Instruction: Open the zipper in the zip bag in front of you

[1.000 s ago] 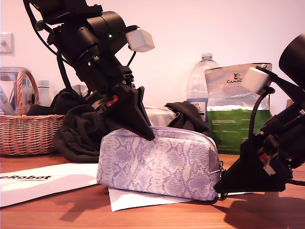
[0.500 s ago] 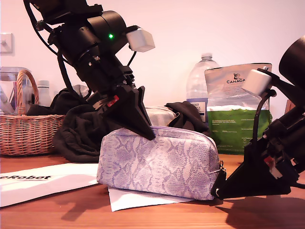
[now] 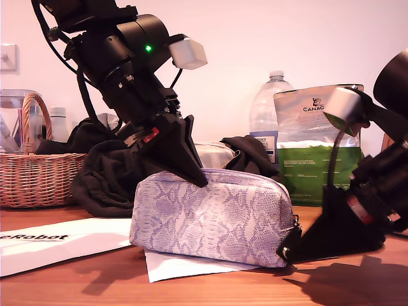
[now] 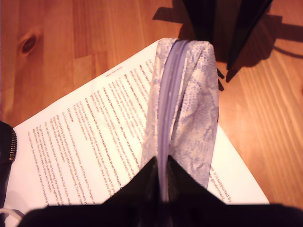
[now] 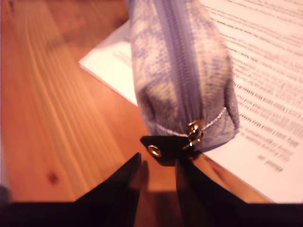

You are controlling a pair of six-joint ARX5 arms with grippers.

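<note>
While my first gripper (image 3: 199, 180) pins the zip bag (image 3: 213, 217) at centre frame in the exterior view, jaws closed on its top seam, my second gripper (image 5: 158, 170) sits parted just short of the pull tab (image 5: 163, 150). If I close off-centre, that tab could slip aside and the bag drag over the paper (image 4: 90, 142). The zipper (image 5: 182, 61) reads fully shut, contents hidden.

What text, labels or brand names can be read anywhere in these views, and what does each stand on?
"CANAG": silver-and-green foil bag, cut off by my second arm.
"cRobot": white sheet at the exterior view's left, start cropped.
Blue label on the clear plastic bottle: too small to read.
Printed paragraphs on the white paper under the lilac snakeskin pouch: too blurred to read.
</note>
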